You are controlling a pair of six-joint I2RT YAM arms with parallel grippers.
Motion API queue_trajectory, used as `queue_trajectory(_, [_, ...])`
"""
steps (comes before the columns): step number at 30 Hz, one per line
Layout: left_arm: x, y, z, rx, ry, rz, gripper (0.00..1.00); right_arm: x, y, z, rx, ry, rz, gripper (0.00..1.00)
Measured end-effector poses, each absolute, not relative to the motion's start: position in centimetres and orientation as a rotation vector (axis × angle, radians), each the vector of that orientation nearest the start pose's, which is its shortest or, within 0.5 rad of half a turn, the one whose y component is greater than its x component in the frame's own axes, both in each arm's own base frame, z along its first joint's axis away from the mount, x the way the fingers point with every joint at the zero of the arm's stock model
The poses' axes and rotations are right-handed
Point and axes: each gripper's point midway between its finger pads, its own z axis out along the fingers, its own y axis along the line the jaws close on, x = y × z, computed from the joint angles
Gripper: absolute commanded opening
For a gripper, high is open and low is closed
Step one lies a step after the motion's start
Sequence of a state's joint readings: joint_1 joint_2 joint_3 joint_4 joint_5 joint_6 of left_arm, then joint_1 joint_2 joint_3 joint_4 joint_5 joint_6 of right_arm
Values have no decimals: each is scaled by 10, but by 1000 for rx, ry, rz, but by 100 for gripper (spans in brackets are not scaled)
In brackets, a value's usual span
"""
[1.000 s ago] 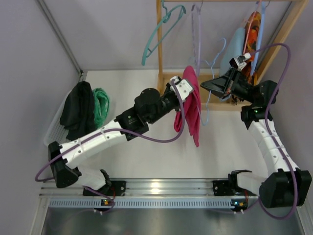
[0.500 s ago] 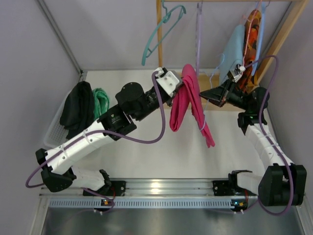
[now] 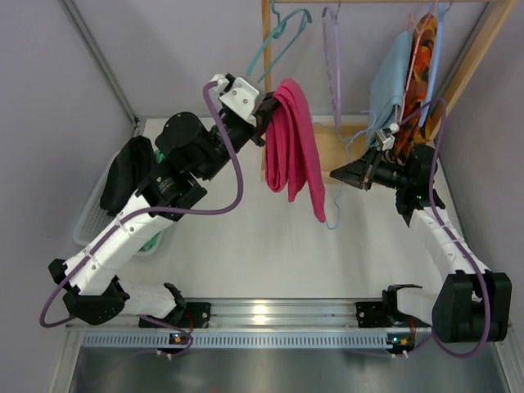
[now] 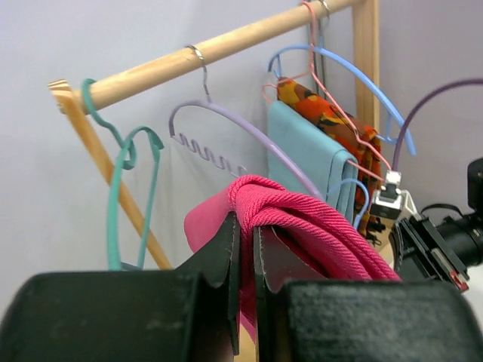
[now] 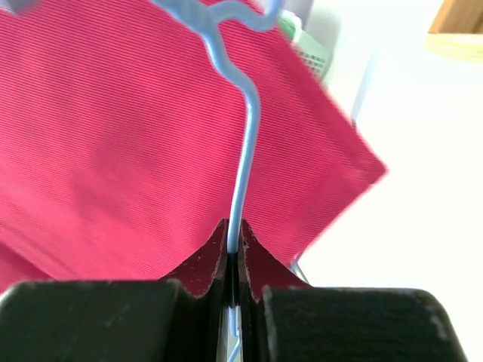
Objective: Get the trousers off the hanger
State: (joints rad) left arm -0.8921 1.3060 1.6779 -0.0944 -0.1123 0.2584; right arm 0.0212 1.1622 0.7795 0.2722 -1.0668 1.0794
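Near the desk's far edge, the left gripper [image 3: 265, 123], pinching the magenta trousers [image 3: 291, 151], should draw them leftward smoothly while the right gripper [image 3: 336, 174], clamped on the blue hanger [image 5: 244, 151] wire, holds steady.

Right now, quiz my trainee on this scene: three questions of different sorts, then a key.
1. True or false: the left jaws clamp the pink trousers.
2. The right jaws pinch: a) the blue hanger, b) the basket, c) the black trousers.
3. Which trousers hang from the wooden rail?
Key: 1 true; 2 a; 3 the light blue trousers and the orange patterned trousers.
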Motion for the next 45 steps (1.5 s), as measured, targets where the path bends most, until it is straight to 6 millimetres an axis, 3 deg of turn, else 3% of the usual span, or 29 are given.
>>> queue_trajectory(8, [287, -252, 561, 523, 1145, -477, 0, 287, 176, 259, 121, 2024, 1625, 0])
queue_trajectory(16, [293, -170, 562, 379, 1190, -445, 0, 291, 174, 257, 121, 2038, 1575, 0])
queue_trajectory(23, [256, -101, 562, 258, 1188, -363, 0, 292, 172, 251, 107, 2062, 1525, 0])
queue_trajectory(31, [204, -30, 543, 54, 1201, -178, 0, 293, 171, 256, 86, 2071, 1492, 0])
queue_trajectory(38, [163, 41, 533, -245, 1179, 123, 0, 291, 172, 262, 89, 2098, 1489, 0])
queue_trajectory(45, [140, 96, 502, -452, 1260, 434, 0, 291, 174, 274, 79, 2096, 1483, 0])
